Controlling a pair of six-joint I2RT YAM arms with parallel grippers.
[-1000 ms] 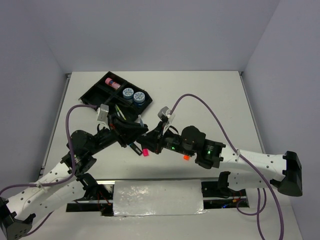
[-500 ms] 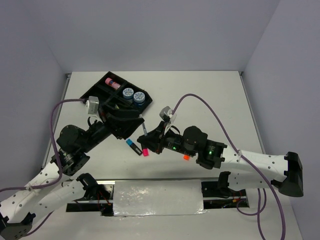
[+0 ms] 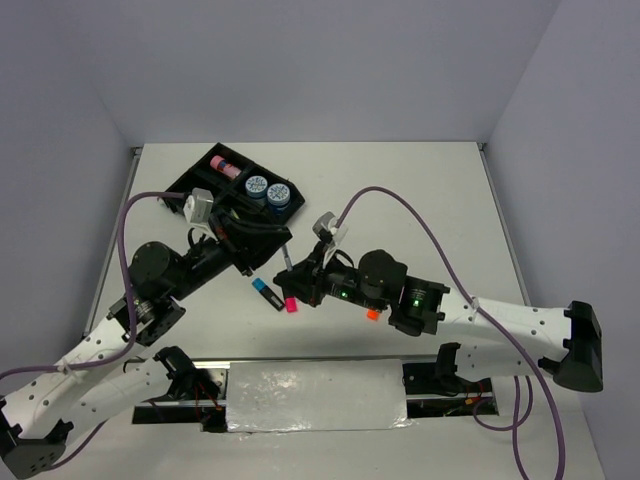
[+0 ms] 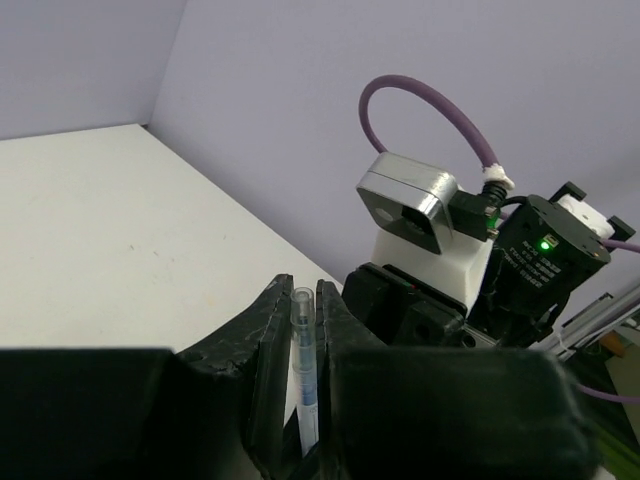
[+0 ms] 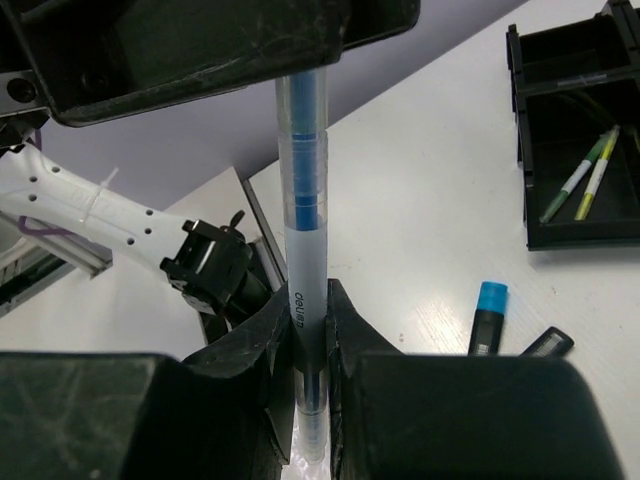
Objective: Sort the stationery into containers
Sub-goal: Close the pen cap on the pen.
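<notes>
Count, overhead view: I see one tray (image 3: pixel 193 181) in the upper left of the frame, part of it hidden under my left arm. It holds two tubs (image 3: pixel 256 185) side by side in its right-hand compartment. One tube (image 3: pixel 225 166) with a pink cap lies in the compartment at its upper edge.

Three highlighters lie loose on the table (image 3: pixel 430 200) near the frame's centre. There is one blue (image 3: pixel 264 291), one pink (image 3: pixel 291 304) just right of it, and one orange (image 3: pixel 371 314) beside my right arm.

The right wrist view shows two thin pens (image 5: pixel 575 180), green and yellow, lying in a tray compartment at the upper right of that frame.

There is one blue pen (image 5: pixel 303 200), off the table, below and right of the tray in the overhead view. The left claw (image 4: pixel 303 292) is clenched on one end of it, the tip standing up between the fingers. The right claw (image 5: pixel 308 300) is clenched on the barrel. Both claws grasp the same pen.

Writing: "deli" is printed on the pen's barrel just above the right claw. I cannot read the tub lids, which show only a pattern.
</notes>
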